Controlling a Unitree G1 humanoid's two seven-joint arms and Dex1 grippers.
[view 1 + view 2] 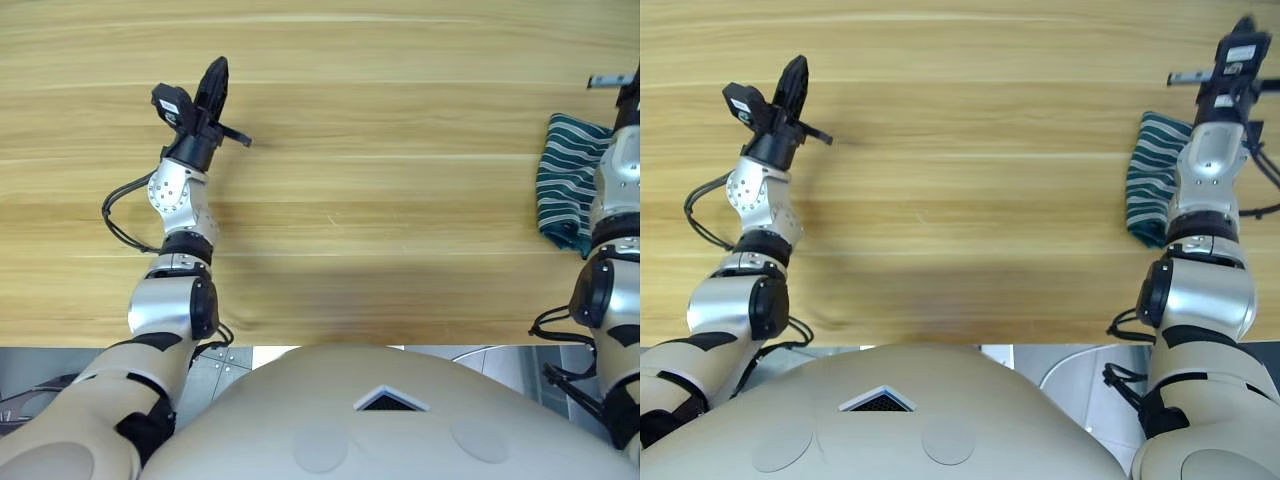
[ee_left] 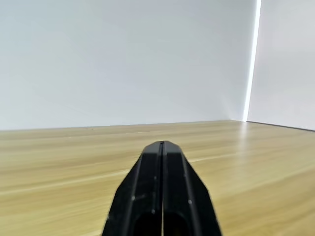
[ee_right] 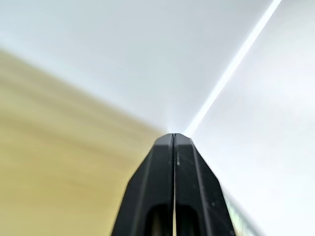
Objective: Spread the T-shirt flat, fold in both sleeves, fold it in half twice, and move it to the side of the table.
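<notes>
Left eye view: a light wooden table (image 1: 400, 200) is seen from above. A T-shirt (image 1: 565, 175) is lying at the right edge of the table, already folded into a small, thick bundle. It is dark green with thin white stripes, the stripes run roughly across the bundle, and its near end is rounded. Its right part is hidden by the right forearm, which is just beside or over it; contact cannot be told. The left gripper (image 1: 219, 66) is held over the left part of the table, well apart from the T-shirt, with its black fingers pressed together and nothing between them. Right eye view: the same bundle is seen at the right, with layered folded edges visible along its left side. The right gripper (image 1: 1245, 22) is seen beyond the far end of the T-shirt, pointing away from the robot; its fingers cannot be judged here. Left wrist view: the two fingers of the left gripper are seen closed tip to tip, nothing gripped, above bare wood, with a white wall (image 2: 123, 59) behind the table. Right wrist view: the right gripper's fingers are seen pressed together with only a thin seam between them, nothing held, with blurred wood to one side and a white wall behind.
</notes>
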